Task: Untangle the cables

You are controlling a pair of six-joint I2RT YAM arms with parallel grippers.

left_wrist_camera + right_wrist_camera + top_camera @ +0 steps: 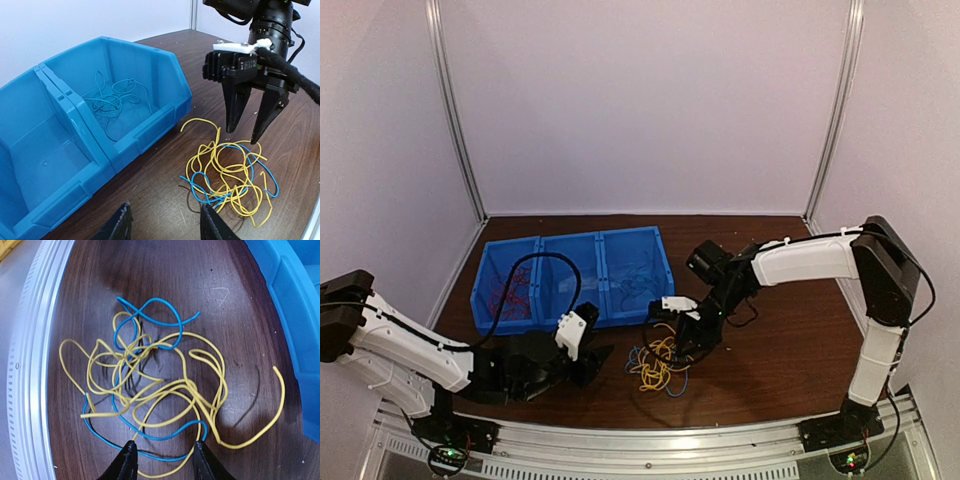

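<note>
Top view, with wrist views. The table (pixel 780 350) carries a blue three-compartment bin (pixel 542 270) at 11 o'clock from its centre. Red strands (pixel 510 290) lie in the bin's left compartment and pale blue-green strands (pixel 112 100) in its right one. The cables not yet sorted, a loose knot of yellow and blue wire (pixel 658 365), lie flat on the wood at 6 o'clock from the right compartment, near it but apart from its front wall.

The right gripper (pixel 242 136) hangs tips-down over the knot's 1 o'clock edge. Its jaws are parted and nothing is between them. In the right wrist view the knot (pixel 155 390) spreads out at 12 o'clock from the fingertips (pixel 127 462); whether the tips touch a strand cannot be told. The left gripper (pixel 595 365) hovers at 9 o'clock from the knot, well apart from it, released and empty.

Step in hand, as judged: singling out one strand from the yellow-and-blue knot for removal.

Next move, as judged: lower the right gripper onto one wire only. The yellow free end at 3 o'clock of the knot in the right wrist view is the least crossed. Close on it, then draw it out slowly so that the other loops do not tighten or follow.
</note>
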